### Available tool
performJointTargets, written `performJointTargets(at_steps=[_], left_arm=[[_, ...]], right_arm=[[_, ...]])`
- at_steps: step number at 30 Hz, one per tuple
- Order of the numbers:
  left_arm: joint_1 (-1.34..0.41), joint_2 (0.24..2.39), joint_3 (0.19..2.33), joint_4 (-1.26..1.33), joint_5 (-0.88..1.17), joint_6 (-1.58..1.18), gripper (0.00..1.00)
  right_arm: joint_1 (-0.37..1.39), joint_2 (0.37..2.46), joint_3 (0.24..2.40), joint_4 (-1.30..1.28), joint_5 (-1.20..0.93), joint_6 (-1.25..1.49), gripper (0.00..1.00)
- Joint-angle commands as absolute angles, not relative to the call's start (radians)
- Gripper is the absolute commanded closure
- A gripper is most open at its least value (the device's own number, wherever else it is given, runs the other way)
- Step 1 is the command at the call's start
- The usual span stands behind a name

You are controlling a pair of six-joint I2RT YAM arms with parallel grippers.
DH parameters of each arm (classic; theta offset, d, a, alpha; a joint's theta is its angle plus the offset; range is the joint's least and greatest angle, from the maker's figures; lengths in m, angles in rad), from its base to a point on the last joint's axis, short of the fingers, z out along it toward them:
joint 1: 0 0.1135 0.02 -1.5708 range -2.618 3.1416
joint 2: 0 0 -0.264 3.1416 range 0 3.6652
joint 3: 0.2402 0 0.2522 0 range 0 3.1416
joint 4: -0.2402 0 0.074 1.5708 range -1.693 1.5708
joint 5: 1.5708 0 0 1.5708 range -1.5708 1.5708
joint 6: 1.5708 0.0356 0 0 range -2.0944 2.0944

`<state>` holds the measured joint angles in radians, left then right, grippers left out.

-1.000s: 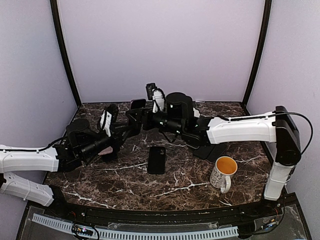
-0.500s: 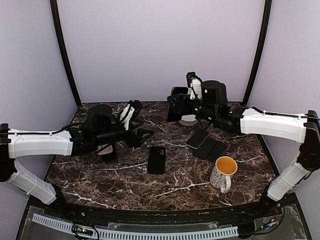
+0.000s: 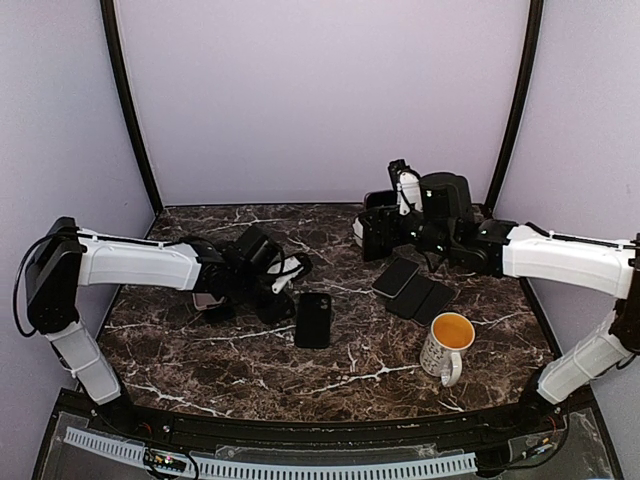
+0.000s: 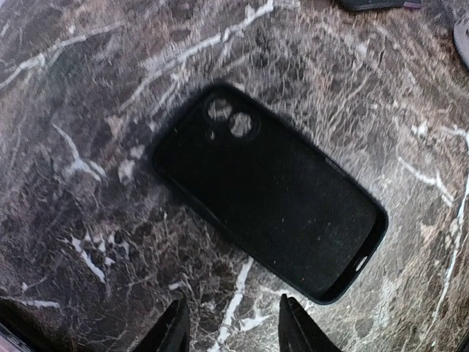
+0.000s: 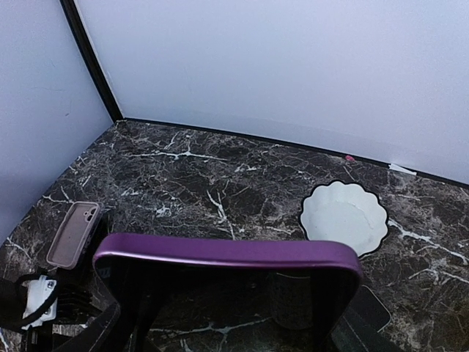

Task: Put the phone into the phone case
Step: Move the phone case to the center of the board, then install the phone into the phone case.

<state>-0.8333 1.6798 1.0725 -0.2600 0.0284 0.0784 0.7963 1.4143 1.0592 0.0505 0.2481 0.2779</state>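
**Phone held, case flat**

The right jaws clamp the purple-edged dark phone (image 5: 227,253), upper right of centre. The black phone case (image 4: 271,213) lies mid-frame on the marble table (image 3: 200,350); the left jaws, partly open and empty, hover beside it.

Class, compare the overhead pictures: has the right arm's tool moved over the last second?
Yes. The right tool, gripping the phone, has swung rightward: from left of the black case lying mid-table to its right, nearer the mug.
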Motion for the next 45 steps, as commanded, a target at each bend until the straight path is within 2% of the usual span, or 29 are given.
performJointTargets(at_steps=[1,11,20,28,31,32,35,38,42,45], left_arm=[[-0.83,1.732,1.1,-0.384,0.028,0.074,0.57],[-0.851,1.847,1.114,-0.358,0.112,0.062,0.6],[-0.875,1.884,1.166,-0.291,0.267,0.051,0.59],[-0.875,1.962,1.308,-0.261,0.355,0.047,0.59],[-0.874,1.959,1.346,-0.27,0.387,0.038,0.59],[-0.87,1.943,1.347,-0.272,0.392,0.034,0.59],[-0.846,1.878,1.329,-0.261,0.415,0.012,0.59],[-0.771,1.791,1.307,-0.253,0.347,-0.102,0.54],[-0.635,1.733,1.297,-0.342,0.21,-0.199,0.39],[-0.563,1.679,1.249,-0.347,0.157,-0.233,0.32]], right_arm=[[0.79,1.376,1.059,0.116,0.239,0.257,1.0],[0.79,1.331,1.023,0.107,0.255,0.25,1.0],[0.79,1.299,1.013,0.09,0.272,0.241,1.0],[0.79,1.26,1.028,0.036,0.333,0.213,0.99],[0.79,1.245,1.037,0.02,0.342,0.21,0.97],[0.79,1.243,1.042,0.015,0.341,0.21,1.0],[0.79,1.246,1.058,0.004,0.33,0.214,1.0],[0.791,1.273,1.081,0.003,0.291,0.237,1.0],[0.814,1.312,1.097,0.03,0.237,0.275,1.0],[0.86,1.352,1.11,0.048,0.255,0.301,1.0]])
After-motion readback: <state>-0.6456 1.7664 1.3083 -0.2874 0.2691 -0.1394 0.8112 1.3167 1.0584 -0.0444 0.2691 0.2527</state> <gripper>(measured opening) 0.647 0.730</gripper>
